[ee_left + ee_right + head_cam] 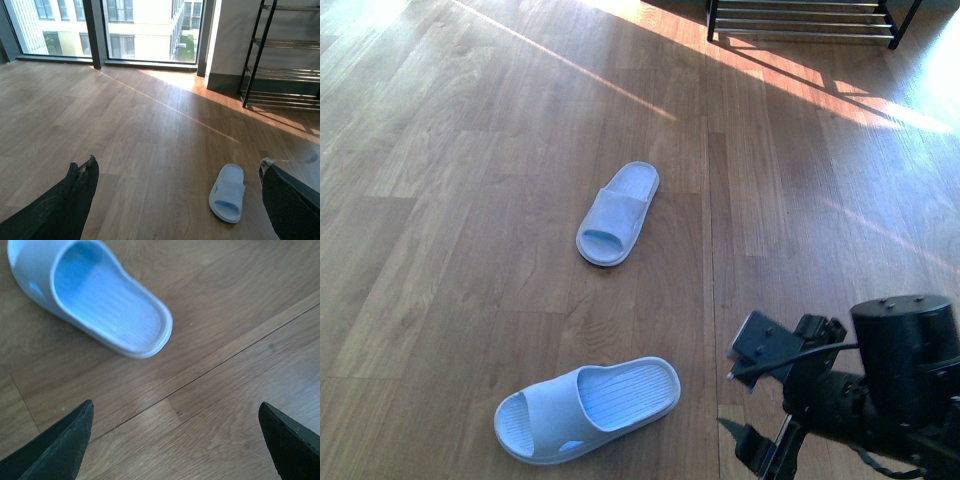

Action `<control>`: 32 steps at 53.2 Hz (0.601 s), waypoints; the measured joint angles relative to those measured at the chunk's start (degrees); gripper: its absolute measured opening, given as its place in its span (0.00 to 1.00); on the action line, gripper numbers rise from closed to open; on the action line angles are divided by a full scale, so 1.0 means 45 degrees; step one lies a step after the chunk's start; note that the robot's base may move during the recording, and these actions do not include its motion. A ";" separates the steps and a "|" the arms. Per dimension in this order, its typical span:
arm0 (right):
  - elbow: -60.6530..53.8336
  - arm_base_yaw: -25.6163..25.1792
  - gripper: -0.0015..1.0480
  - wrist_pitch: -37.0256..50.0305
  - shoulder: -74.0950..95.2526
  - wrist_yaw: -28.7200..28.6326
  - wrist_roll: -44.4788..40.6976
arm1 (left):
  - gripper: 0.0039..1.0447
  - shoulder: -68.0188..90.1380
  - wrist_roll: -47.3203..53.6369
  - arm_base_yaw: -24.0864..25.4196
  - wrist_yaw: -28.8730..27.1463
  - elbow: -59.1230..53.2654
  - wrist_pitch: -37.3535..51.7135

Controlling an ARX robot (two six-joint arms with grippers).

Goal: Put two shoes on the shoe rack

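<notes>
Shoes, two, of pale blue moulded foam, open-toed, with broad smooth straps and finely ribbed footbeds, lying soles down and well apart on brown wood-grain plank floor (470, 200). Of the pair, near slide (588, 408) crosswise close to the floor's near edge, rounded heel rim to the right. Farther out, far slide (618, 214) lengthwise at mid-floor, heel away. At the floor's far right edge, against the wall, shoe rack (800, 20) of black metal uprights and shiny chrome rods, well apart from both slides. Matte black right gripper (755, 395) spread wide and empty, low over bare planks just beside the near slide's heel. Black left gripper (177, 167), tapered fingers likewise wide apart, holding nothing.
</notes>
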 joint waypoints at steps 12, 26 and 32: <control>0.2307 0.1049 0.91 -0.0612 0.3109 0.0413 -0.0661 | 0.91 0.0000 0.0000 0.0000 0.0000 0.0000 0.0000; 0.4240 0.2963 0.91 0.0432 0.5532 0.0811 -0.0461 | 0.91 0.0000 0.0000 0.0000 0.0000 0.0000 0.0000; 0.4255 0.2909 0.91 0.2171 0.5469 0.1418 0.1035 | 0.91 0.0000 0.0005 0.0000 0.0000 0.0000 0.0000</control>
